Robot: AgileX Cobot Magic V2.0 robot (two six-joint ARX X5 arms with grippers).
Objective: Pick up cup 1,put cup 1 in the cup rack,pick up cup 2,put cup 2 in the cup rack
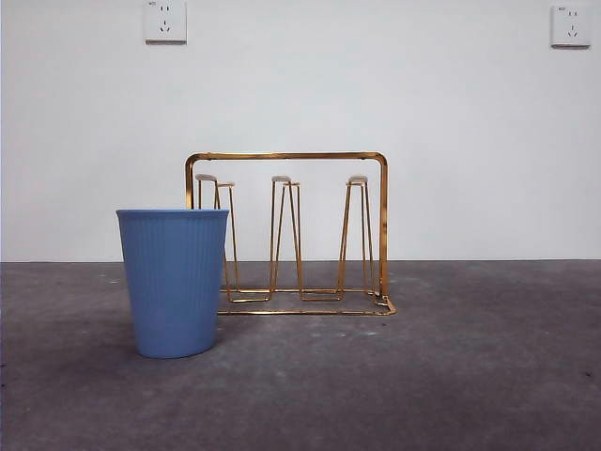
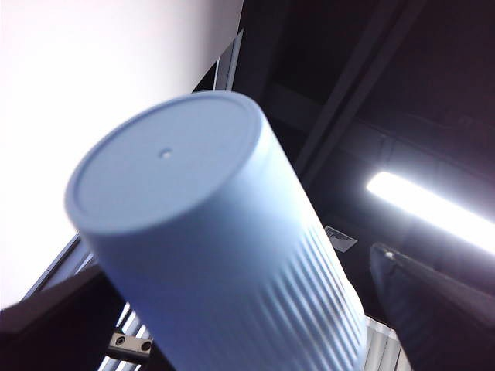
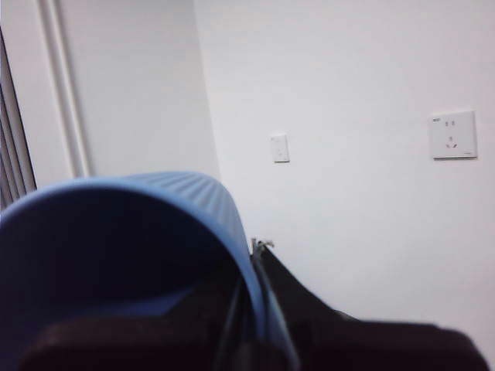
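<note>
**A:** Where was the cup?

**B:** One blue ribbed cup, the standing cup [image 1: 174, 282], was upright and mouth up on the worktop [image 1: 470, 376]. It was in front of the rack's left end and hid its lowest left corner. I couldn't tell whether they touched.

**A:** And the rack?

**B:** The gold wire rack [image 1: 286, 156] stood behind it, a little to the right. Its three pegs were upright and all of them bare.

**A:** Any arm near it?

**B:** None showed from the front, so which arm was nearer couldn't be judged. Both wrist cameras showed blue cups, though. The left gripper [image 2: 232, 309] had a raised cup [image 2: 201, 224] between its jaws, not yet clamped. The cup's flat bottom faced back toward the wrist camera, so its long axis ran straight out from the gripper.

**A:** The right one?

**B:** The right gripper [image 3: 255, 309] was pinching the wall of a rim-held cup [image 3: 155, 201], one jaw inside the mouth and one outside, and it faced the white wall.

**A:** What would the next move hinge on?

**B:** I'd say a cup had to be turned mouth down with its axis in line with an upright peg, then lowered over it.
</note>
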